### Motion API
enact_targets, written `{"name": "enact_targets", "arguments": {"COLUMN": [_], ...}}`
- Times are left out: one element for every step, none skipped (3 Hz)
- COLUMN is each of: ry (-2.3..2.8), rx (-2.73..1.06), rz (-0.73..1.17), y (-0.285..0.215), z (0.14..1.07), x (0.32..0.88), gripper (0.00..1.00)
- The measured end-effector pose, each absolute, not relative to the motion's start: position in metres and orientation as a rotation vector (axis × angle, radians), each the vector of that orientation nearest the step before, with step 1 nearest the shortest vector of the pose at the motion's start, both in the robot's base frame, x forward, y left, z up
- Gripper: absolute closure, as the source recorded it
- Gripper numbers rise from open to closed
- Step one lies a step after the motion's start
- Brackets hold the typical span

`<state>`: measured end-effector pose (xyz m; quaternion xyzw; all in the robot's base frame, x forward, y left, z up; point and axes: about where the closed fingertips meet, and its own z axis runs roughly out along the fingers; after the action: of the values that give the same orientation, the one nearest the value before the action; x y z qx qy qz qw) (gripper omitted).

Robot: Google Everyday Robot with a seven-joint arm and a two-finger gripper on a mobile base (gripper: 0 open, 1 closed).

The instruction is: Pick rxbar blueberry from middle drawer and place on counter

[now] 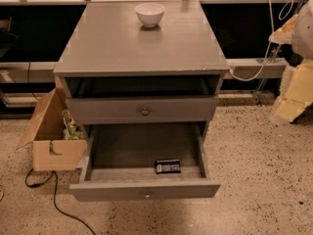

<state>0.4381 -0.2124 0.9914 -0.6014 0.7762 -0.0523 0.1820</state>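
Note:
The rxbar blueberry (167, 166), a small dark bar with pale lettering, lies flat inside the middle drawer (107, 190), near its front and right of centre. The drawer is pulled fully out toward me. Above it the counter (127, 45) is the grey top of the cabinet. My gripper (293, 97) shows as pale white and yellowish parts at the right edge of the view. It is well to the right of the cabinet, away from the drawer and the bar.
A white bowl (149, 13) stands at the back of the counter. The upper drawer front with a bronze knob (145, 111) is slightly out. An open cardboard box (51, 133) sits on the floor at the left, with a black cable (58, 204). White cables (266, 53) hang at the right.

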Motion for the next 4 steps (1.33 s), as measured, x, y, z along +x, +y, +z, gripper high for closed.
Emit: {"name": "enact_targets", "arguments": {"ry": [2.191,2.196,2.172,2.108], "rx": [-1.698,-1.667,-1.574,-1.466], "rz": [-0.148,-0.053,0.206,0.365], "y": [-0.212,-0.209,-0.198,-0.185], "z": [0.991,0.963,0.888,0.844], "x": [0.438,0.448,0.47,0.489], "gripper": [0.0,0.0,0.0,0.0]}}
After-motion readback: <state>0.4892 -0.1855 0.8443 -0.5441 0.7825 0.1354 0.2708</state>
